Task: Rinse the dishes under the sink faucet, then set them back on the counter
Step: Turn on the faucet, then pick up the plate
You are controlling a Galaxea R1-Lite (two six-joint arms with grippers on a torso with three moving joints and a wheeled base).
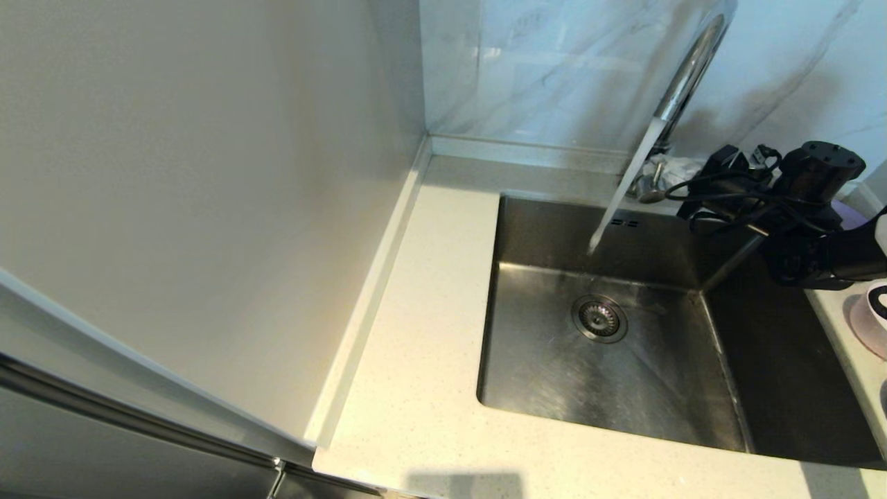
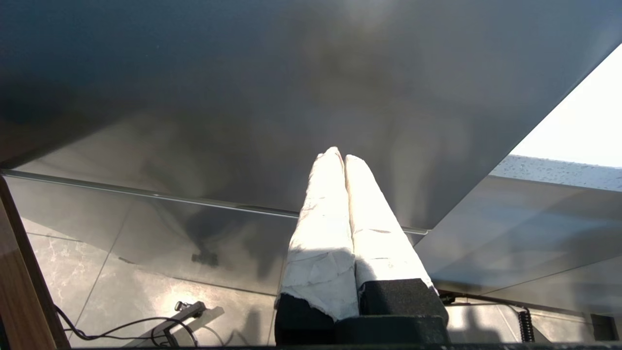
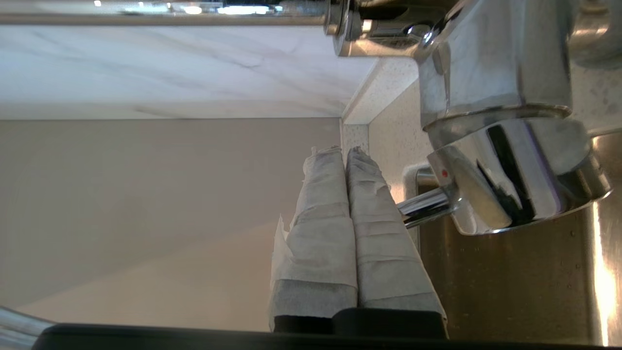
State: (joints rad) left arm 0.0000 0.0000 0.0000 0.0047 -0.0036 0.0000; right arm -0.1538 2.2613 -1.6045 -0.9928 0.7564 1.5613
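The right end effector, clenched and holding nothing, rests just beside the faucet lever. Water runs. A dish lies on the counter right of the faucet, nearer the right arm; the left end effector is clenched too.

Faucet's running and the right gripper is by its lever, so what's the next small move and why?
Probably draw the right gripper back from the faucet's lever and reach toward the dishes at the counter's right edge. Water already pours into the sink, which holds no dish, and the gripper is shut and empty. The left gripper is parked out of the head view.
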